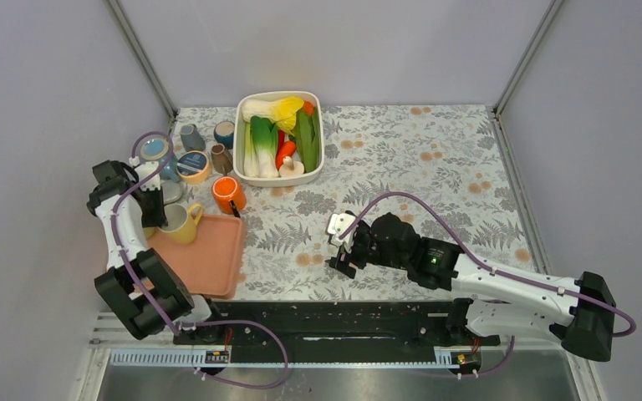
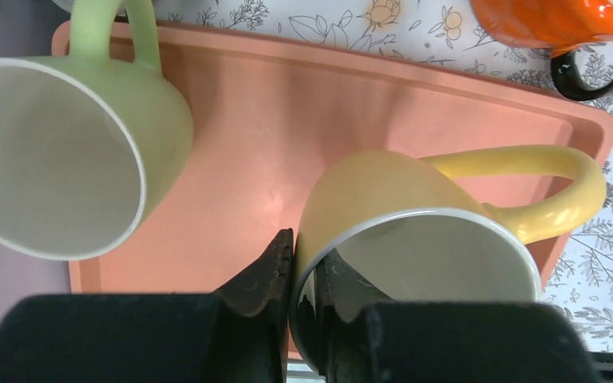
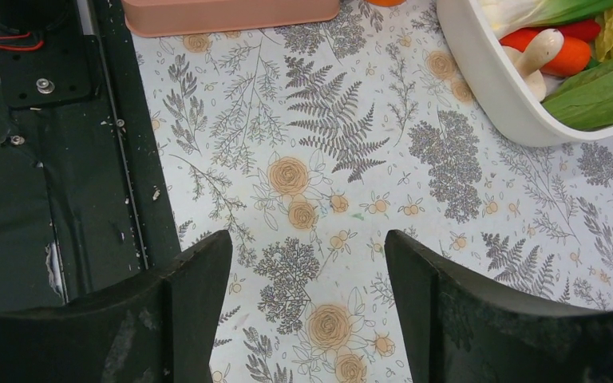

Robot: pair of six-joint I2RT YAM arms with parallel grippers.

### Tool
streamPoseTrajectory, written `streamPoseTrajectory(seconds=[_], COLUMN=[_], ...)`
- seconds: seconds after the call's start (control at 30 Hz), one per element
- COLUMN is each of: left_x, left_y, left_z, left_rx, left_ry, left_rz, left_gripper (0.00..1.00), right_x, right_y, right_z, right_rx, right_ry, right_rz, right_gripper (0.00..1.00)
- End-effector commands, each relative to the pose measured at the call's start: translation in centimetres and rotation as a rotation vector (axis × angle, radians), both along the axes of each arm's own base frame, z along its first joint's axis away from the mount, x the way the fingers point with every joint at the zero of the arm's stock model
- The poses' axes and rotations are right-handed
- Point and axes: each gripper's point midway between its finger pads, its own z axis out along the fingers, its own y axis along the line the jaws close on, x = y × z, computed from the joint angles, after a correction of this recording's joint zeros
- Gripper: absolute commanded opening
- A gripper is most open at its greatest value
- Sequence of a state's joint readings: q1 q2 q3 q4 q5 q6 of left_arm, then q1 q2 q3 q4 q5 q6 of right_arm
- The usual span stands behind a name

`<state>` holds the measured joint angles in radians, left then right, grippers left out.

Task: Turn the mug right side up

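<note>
The yellow mug is over the pink tray, its mouth showing from above, handle toward 3 o'clock; the left gripper pinches its rim, 1 finger inside, 1 outside; an orange mug stands at 1 o'clock; the right gripper gapes wide above the tablecloth.

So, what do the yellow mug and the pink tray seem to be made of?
The yellow mug looks like glazed ceramic: smooth, slightly shiny wall, thin white line on the rim. The tray seems to be matte plastic or silicone: even salmon colour, soft sheen, rounded moulded edge. Which of them, I cannot tell.
</note>
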<state>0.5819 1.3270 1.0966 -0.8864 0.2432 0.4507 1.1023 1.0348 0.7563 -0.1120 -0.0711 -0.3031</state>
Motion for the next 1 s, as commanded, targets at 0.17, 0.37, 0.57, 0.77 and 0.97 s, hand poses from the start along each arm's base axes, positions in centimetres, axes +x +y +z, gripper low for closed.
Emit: streamPoseTrajectory(seconds=[0.17,0.37,0.57,0.77,0.97], left_x=[2.4,3.0,3.3,3.2,3.3], left_y=[3.6,4.9,4.9,4.2,1.8], left_z=[-0.5,-1.6,-2.0,0.2,4.9], left_rx=[0.058,0.031,0.020,0.040,0.035], left_ry=[-0.082,-0.070,-0.069,-0.129,-0.256], left_rz=[0.052,0.082,0.077,0.044,-0.038], left_gripper=[0.00,0.00,0.26,0.49,0.59], right_x=[0.4,0.4,0.3,0.1,0.3], right_y=[0.4,0.4,0.2,0.1,0.1], right_z=[1.3,1.2,1.3,1.3,1.0], right_rx=[0.068,0.073,0.077,0.084,0.079], right_ry=[-0.009,-0.009,-0.011,-0.009,-0.008], right_rz=[-0.018,-0.017,-0.017,-0.010,-0.027], right_gripper=[0.79,0.79,0.79,0.79,0.80])
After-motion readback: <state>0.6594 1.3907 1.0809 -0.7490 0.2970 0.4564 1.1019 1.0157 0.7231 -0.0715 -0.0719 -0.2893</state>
